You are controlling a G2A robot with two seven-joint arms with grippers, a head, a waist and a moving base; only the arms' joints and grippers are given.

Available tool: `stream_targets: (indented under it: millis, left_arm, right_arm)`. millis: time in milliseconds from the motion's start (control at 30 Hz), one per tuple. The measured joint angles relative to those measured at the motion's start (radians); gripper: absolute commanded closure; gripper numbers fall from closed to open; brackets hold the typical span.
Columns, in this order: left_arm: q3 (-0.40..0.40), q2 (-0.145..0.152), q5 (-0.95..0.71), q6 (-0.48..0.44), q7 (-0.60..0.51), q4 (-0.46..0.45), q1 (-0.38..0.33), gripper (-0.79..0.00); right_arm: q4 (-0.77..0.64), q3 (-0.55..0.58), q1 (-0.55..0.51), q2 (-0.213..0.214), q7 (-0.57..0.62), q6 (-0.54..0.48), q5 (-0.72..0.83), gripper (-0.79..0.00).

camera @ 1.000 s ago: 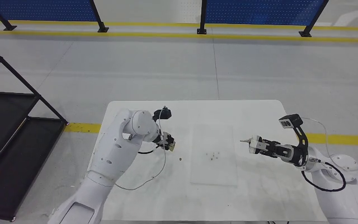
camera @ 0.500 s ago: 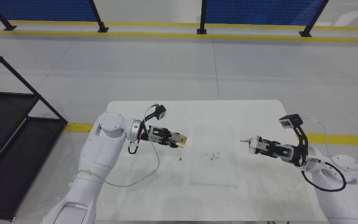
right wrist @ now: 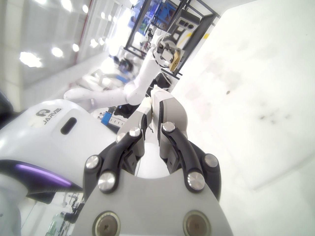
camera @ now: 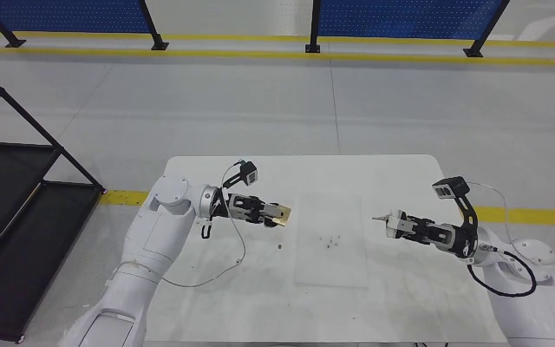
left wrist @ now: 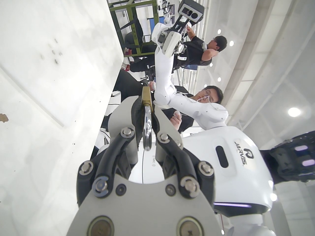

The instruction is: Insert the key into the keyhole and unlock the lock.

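Lock (camera: 283,215), clamped by its shackle in the left end effector (camera: 272,212), has swung out just beside the mat (camera: 329,269). Across the mat, the right end effector (camera: 393,222) still pinches the key (camera: 378,218). Bringing the two together looks next.

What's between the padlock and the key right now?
Top view: nothing stands between the padlock and the key. Under that gap a pale mat lies flat, with a few small dark specks on it.
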Motion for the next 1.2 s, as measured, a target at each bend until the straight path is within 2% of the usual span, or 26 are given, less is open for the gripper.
stream_targets:
  millis: [133,267,367,633,1100,1200]
  left_arm:
    - [0.005,-0.005,-0.041,-0.003,0.059,-0.002,0.026,0.000]
    - [0.018,-0.017,-0.190,-0.056,0.141,0.014,0.057,0.000]
    - [0.035,-0.024,-0.232,-0.093,0.193,0.021,0.075,0.000]
    - [0.047,-0.026,-0.210,-0.170,0.303,-0.011,0.102,0.000]
    - [0.047,-0.021,-0.189,-0.162,0.317,-0.029,0.101,0.000]
    - [0.047,-0.021,-0.189,-0.162,0.317,-0.029,0.101,0.000]
  right_arm:
    - [0.000,0.000,0.000,0.000,0.000,0.000,0.000,0.000]
    - [0.000,0.000,0.000,0.000,0.000,0.000,0.000,0.000]
    - [0.000,0.000,0.000,0.000,0.000,0.000,0.000,0.000]
    - [0.000,0.000,0.000,0.000,0.000,0.000,0.000,0.000]
    - [-0.001,-0.002,-0.001,-0.001,-0.005,0.002,-0.003,0.000]
    - [-0.001,-0.037,0.001,-0.008,-0.096,0.030,-0.010,0.000]
